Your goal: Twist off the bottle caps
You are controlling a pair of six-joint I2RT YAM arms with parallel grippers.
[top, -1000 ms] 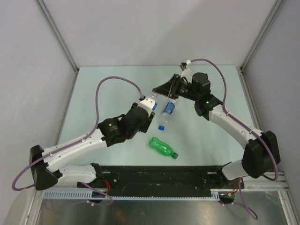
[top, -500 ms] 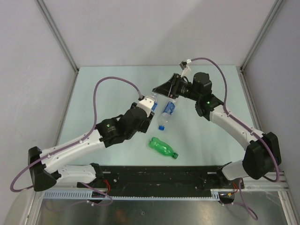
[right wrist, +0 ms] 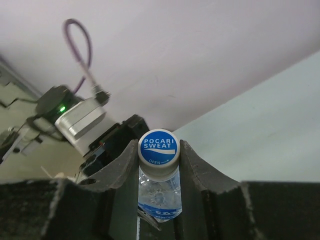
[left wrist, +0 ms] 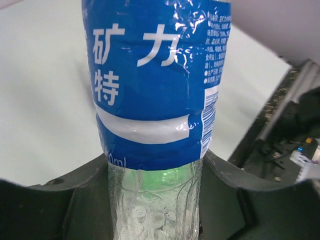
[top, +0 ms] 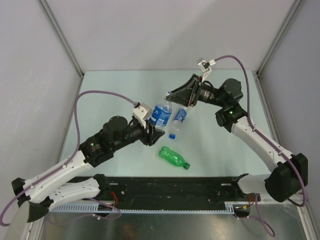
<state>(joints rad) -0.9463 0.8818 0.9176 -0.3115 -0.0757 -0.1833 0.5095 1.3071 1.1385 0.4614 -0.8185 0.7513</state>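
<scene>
**A:** Why do both arms meet on one bottle?

**B:** Take it from the near side. The green bottle [top: 171, 156] lies on the table [top: 110, 95] with its green cap [top: 187, 166] on. Just beyond it a second bottle [top: 178, 118] lies with its blue cap [top: 172, 135] on. Farther off, the left gripper [left wrist: 152, 195] clamps the held bottle [left wrist: 155, 90] by its clear lower body, which I judge is to stop it spinning.

**A:** And the right gripper [right wrist: 159, 155]?

**B:** It pinches the printed cap [right wrist: 158, 148] from both sides, ready to twist it off, I think.

**A:** Anything inside?

**B:** I see no liquid. The held bottle looks empty.
</scene>
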